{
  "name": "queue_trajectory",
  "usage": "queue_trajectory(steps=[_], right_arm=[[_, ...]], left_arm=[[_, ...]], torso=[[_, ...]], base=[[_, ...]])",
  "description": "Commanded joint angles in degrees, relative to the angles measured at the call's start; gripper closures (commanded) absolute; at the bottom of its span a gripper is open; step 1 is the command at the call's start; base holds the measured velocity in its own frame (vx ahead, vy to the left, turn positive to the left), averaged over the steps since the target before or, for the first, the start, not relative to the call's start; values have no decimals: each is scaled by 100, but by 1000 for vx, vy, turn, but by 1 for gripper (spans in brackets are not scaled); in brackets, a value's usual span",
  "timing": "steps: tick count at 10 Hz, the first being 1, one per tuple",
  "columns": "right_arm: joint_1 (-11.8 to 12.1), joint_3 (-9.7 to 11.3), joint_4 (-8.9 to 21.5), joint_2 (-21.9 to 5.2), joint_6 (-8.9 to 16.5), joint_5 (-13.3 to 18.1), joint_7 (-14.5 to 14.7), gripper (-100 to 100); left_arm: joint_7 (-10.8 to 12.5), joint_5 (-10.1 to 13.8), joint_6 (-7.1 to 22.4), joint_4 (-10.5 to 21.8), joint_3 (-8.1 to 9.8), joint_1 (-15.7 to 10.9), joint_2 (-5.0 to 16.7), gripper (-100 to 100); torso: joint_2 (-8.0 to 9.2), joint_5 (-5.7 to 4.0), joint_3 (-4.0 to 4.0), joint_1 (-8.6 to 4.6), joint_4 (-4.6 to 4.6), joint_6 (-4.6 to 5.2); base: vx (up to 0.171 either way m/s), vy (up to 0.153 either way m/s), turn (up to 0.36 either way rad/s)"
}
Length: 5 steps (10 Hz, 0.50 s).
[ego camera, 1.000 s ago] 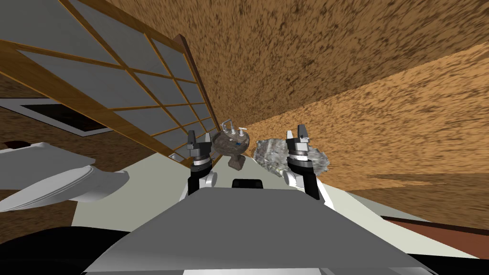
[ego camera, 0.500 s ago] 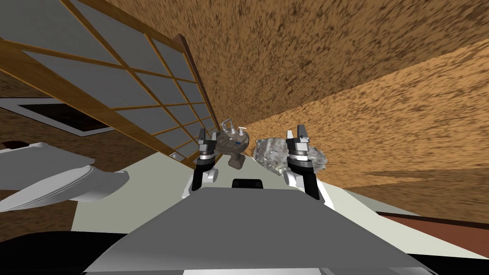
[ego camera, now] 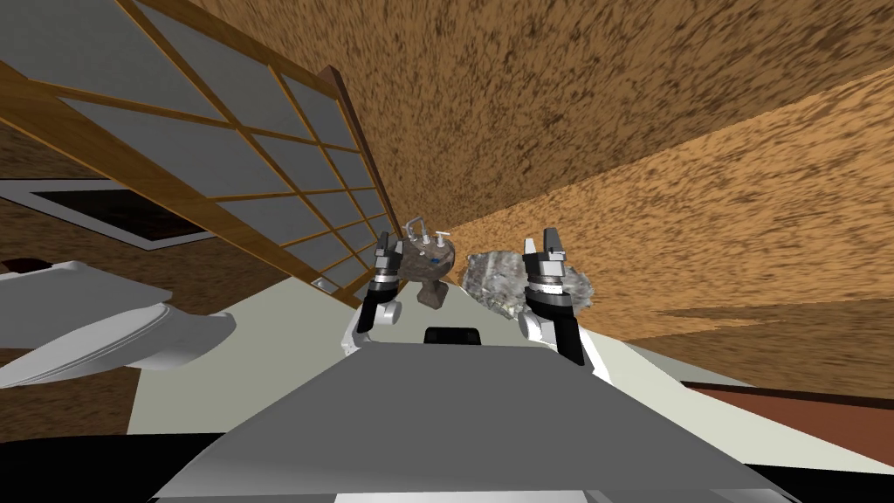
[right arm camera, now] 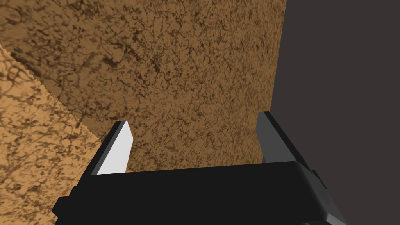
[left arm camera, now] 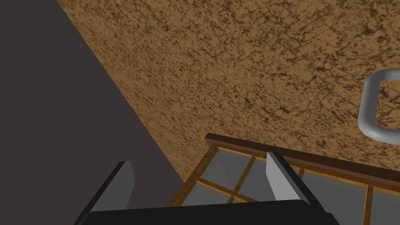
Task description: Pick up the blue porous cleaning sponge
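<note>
Left claw (ego camera: 385,247) has swung beside the basin (ego camera: 417,265) holding the blue sponge (ego camera: 434,258); it and right claw (right arm camera: 194,118) gape empty.

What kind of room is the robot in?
Probably a bathroom: a pedestal sink with taps stands ahead, a white toilet-like fixture sits on the left, and a wood-framed panelled screen runs beside them.

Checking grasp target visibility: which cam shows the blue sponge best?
Head view: the blue sponge is a small blue speck on the sink basin, near the left pincer. Both wrist views look past open fingers at the brown wall, away from the basin, so they add nothing on it.
</note>
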Motion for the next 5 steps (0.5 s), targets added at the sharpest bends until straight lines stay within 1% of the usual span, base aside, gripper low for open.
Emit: queue_trajectory(steps=[1, 2, 3, 4, 5], right_arm=[[0, 0, 0, 0, 0, 0, 0, 0], [0, 0, 0, 0, 0, 0, 0, 0], [0, 0, 0, 0, 0, 0, 0, 0], [0, 0, 0, 0, 0, 0, 0, 0], [0, 0, 0, 0, 0, 0, 0, 0]], left_arm=[[-78, 46, 286, 187, -40, -269, 47, -100], [-78, 46, 365, 187, -40, -269, 47, -100], [-136, 100, 560, 362, -61, -515, 92, -100], [-136, 100, 674, 362, -61, -515, 92, -100], [-195, 157, 868, 550, -81, -770, 130, -100]], torso=[[0, 0, 0, 0, 0, 0], [-1, 0, -1, -2, 0, 1], [-1, 0, -1, -2, 0, 0], [-2, 0, -1, -2, 0, 1], [-1, 0, -1, -1, -1, 0]], base=[[-27, -5, -13], [-22, -2, -13], [-25, -2, -15], [-21, -1, -13], [-25, -1, -17]])
